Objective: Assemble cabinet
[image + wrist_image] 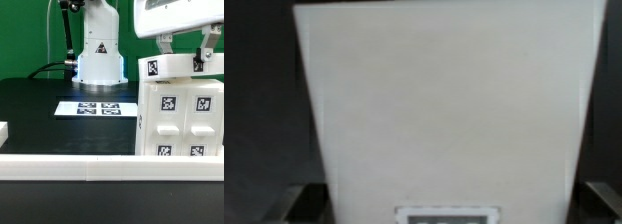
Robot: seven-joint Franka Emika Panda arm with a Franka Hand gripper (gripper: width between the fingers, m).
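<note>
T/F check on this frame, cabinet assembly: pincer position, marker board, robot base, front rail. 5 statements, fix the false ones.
1. The pincer is above the cabinet, at the small tagged piece on top. True.
2. The marker board lies on top of the cabinet. False: it lies flat on the black table, in front of the robot base.
3. The cabinet stands on the exterior view's left. False: it is on the right.
4. A white rail runs along the table's front edge. True.
5. The robot base is black. False: it is white.
</note>
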